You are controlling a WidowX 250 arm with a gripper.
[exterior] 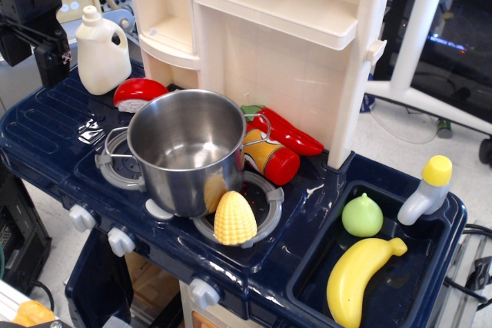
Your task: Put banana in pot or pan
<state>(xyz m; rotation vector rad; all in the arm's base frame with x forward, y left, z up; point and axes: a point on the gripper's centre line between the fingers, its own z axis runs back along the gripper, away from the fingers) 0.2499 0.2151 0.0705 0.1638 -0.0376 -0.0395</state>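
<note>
Above the pot (184, 147) you have open air; its mouth is unobstructed and the inside looks empty. Behind it the cream shelf unit (284, 28) walls off the back, its lower shelf overhanging the red pepper (288, 132) and the ketchup bottle (270, 157). The corn cob (234, 218) sits against the pot's front right side. In the sink (315, 282), the banana (357, 276) lies clear from above, with the green pear (362, 215) near its upper end and the faucet (427, 190) at the far rim. The gripper (34, 17) hangs well off at the left, by the white jug (102, 51)
</note>
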